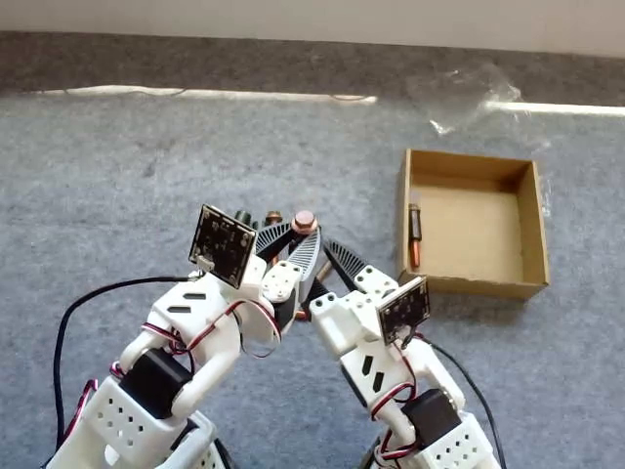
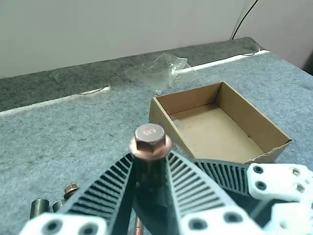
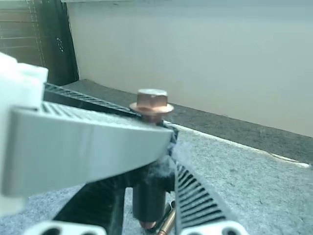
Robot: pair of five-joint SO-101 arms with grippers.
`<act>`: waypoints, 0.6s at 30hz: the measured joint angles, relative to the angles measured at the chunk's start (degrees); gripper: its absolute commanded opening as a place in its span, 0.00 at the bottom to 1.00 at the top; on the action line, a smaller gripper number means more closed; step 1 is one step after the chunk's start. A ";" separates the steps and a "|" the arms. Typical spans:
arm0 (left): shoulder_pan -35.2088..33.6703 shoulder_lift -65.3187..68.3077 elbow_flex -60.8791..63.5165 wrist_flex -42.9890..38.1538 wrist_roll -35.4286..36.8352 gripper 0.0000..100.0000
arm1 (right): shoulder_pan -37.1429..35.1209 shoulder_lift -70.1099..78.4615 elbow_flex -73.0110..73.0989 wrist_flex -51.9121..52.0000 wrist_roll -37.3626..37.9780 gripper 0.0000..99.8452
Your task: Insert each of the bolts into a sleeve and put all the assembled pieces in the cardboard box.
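Between the two arms, raised off the grey mat (image 1: 117, 176), the left gripper (image 2: 150, 159) is closed on a copper bolt (image 2: 150, 141) standing upright in a dark sleeve, head on top. The right gripper (image 3: 150, 191) sits low around the same sleeve; whether it clamps cannot be told. The cardboard box (image 1: 535, 230) lies well apart, with one assembled piece (image 1: 414, 236) along a wall. Two loose bolts (image 2: 71, 190) and two loose sleeves (image 2: 39, 208) wait on the mat.

Insertion looks nearly finished, though the flange's seating is hidden. The bolt should be pressed fully home first. Then one gripper should let go completely before the other carries the piece — kept upright, lowered inside the box, and released beside its mate rather than dropped.
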 measured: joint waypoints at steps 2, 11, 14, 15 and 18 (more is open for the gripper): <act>0.00 0.00 0.00 0.00 -1.49 0.13 | 0.00 0.00 0.00 0.00 0.00 0.01; 0.00 0.00 0.00 0.09 -9.32 0.26 | 0.44 0.00 0.00 0.00 -0.09 0.01; 0.00 0.00 0.00 0.09 -9.32 0.26 | 0.62 0.00 0.00 0.00 -0.09 0.01; 0.00 0.00 0.00 0.09 -9.32 0.26 | 0.62 0.00 0.00 0.00 -0.09 0.01; 0.00 0.00 0.00 0.09 -9.32 0.26 | 0.62 0.00 0.00 0.00 -0.09 0.01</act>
